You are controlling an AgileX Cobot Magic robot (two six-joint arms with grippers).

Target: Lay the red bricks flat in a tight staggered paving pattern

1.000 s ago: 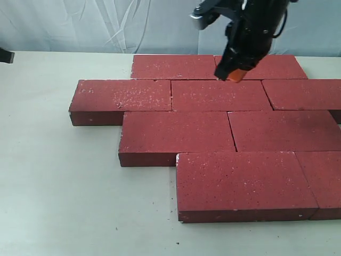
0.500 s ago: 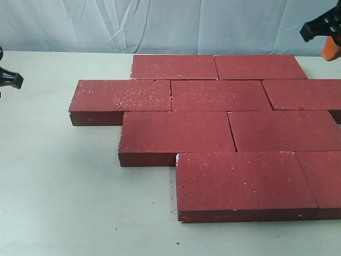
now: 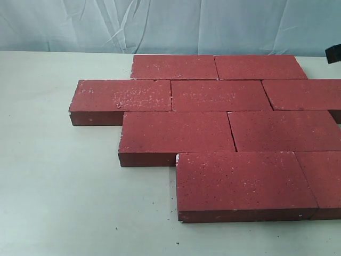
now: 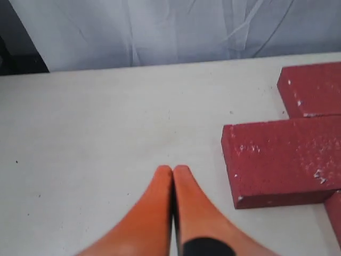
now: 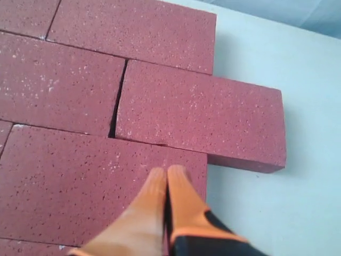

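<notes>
Nine flat, rectangular dark-red paving bricks (image 3: pixel 213 128), grainy with white specks, lie flat on the off-white tabletop (image 3: pixel 58 176). There are four rows, two/three/two/two from far to near, each row offset from the next, and the right side runs off the exterior view.

Joints look mostly tight. The right wrist view shows one thin dark wedge of a gap (image 5: pixel 118 101) between two neighbours. Judgement: the pattern is essentially laid, with at most a nudge left.

Left fingers (image 4: pixel 154 202): orange, pressed together tip to tip, holding nothing, over bare tabletop just beside the end of the row-two brick (image 4: pixel 277 160).

Right fingers (image 5: pixel 149 202): orange, clenched on nothing, above the brick field near its right edge. The exterior view shows only a dark sliver of that arm (image 3: pixel 334 53) at the right border.

Handling, as a judgement:
- The bricks are heavy, rigid and non-compliant.
- The rough faces give good friction, so slipping in a grasp is unlikely.
- Corners are likely brittle, so no dropping.
- Packed bricks expose only top faces and the outer edges.
- Best to push on an outer end or side face with closed fingers to close a joint.
- If lifting, pinch across the short width of an outer brick, near mid-length for balance.

No containers in view.
</notes>
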